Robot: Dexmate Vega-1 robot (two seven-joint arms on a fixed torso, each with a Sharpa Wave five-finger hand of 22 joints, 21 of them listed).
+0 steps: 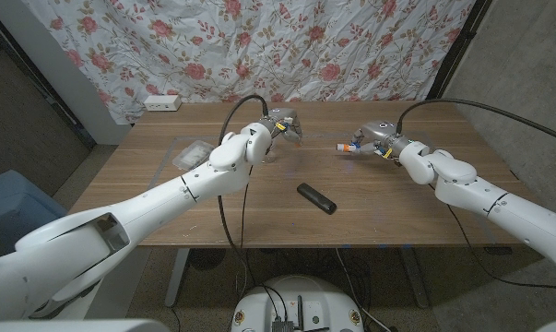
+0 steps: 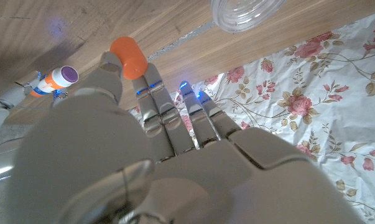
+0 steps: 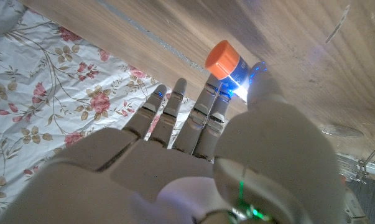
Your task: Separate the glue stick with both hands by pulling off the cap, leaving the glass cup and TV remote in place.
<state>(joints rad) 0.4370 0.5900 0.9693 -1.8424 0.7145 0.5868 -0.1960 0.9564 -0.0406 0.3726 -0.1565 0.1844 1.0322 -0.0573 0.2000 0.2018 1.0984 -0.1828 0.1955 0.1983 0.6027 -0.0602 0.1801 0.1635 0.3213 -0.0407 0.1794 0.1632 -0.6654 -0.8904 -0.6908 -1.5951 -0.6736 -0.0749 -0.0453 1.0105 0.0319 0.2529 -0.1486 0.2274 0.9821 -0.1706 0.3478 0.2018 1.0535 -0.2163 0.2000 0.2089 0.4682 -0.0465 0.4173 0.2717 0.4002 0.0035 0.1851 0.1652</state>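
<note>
The cap is being pinched by the left hand, the stick by the right hand; they are being held well apart across the upper middle.

Head camera overlooking table, 2 close wrist cameras

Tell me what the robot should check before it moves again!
1. Cap off the stick: ok. The left hand pinches the orange cap, apart from the glue stick.
2. Right hand grips the glue stick: ok.
3. TV remote lies on the table, no hand touching it: ok.
4. Glass cup on the table, no hand touching it: ok.
5. Cup upright: cannot tell.
</note>
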